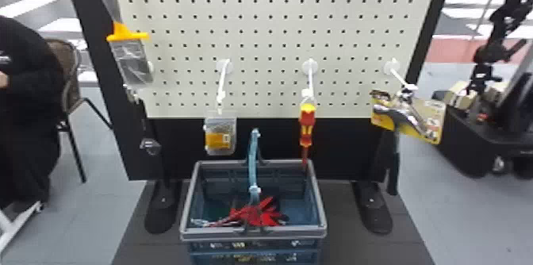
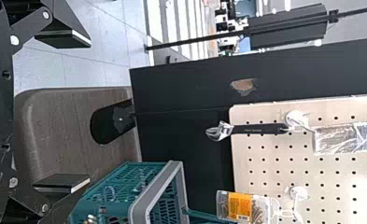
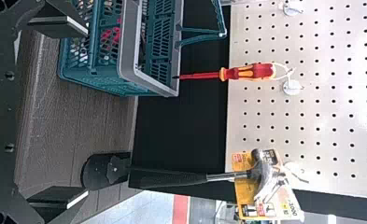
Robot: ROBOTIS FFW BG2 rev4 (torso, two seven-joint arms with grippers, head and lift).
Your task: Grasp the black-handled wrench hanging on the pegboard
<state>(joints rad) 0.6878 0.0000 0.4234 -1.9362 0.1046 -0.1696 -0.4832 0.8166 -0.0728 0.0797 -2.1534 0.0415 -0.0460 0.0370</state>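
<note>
The black-handled wrench hangs from a white hook at the left end of the pegboard. Its handle drops past the board's lower edge, so the shiny head lies in front of the black lower panel. Both sets of jaws are released and spread wide. The left gripper faces the wrench from well apart, and the right gripper faces the other end of the board.

The likeliest slip is taking the wrong tool, because the hammer at the right end also has a black handle. The wrench hangs free on a single hook, so one finger touching first would probably swing or twist it away before the jaws clench. Its dark handle against the pale pegboard gives clear contrast for lining up. A straight downward pull, rather than a lift off the hook's tip, could snag it.

A clear packet with a yellow tab hangs just above the wrench's hook, and jaws set too high would catch it. A small bag of fasteners and a red-and-yellow screwdriver hang on the middle hooks. Below them a teal basket stands on a dark platform. The stand's black foot sits beneath the wrench. The lower handle looks open to approach.
</note>
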